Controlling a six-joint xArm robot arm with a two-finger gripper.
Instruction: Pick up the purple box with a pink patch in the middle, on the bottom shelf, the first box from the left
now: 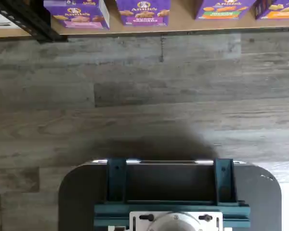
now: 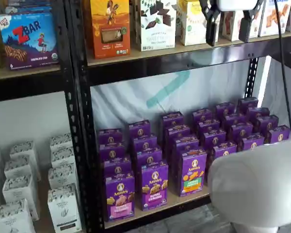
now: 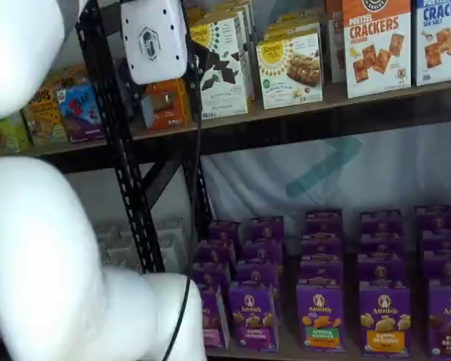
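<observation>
Even, moderately bright indoor light, all views. Wrist view: soft broad shadow on grey plank floor (image 1: 144,96) just ahead of dark mount (image 1: 169,192); small white glints along mount's far edge. In both shelf views white arm (image 2: 257,184) close to lens, blurred, overexposed. Purple cartons (image 2: 184,145) at back dimmer, slightly soft. Backdrop sheet (image 3: 346,165) creased, evenly lit.

Floor: grey wood-look planks (image 1: 149,96) fill most of the view.
Shelf: light wooden bottom shelf (image 1: 183,24) edge, with a black rack post (image 1: 24,19) at one end.
Boxes: purple box (image 1: 78,13) with pink band nearest the post; further purple Annie's cartons (image 1: 143,12) alongside.
Mount: dark mount with teal brackets (image 1: 171,192) and a white round plate.
</observation>
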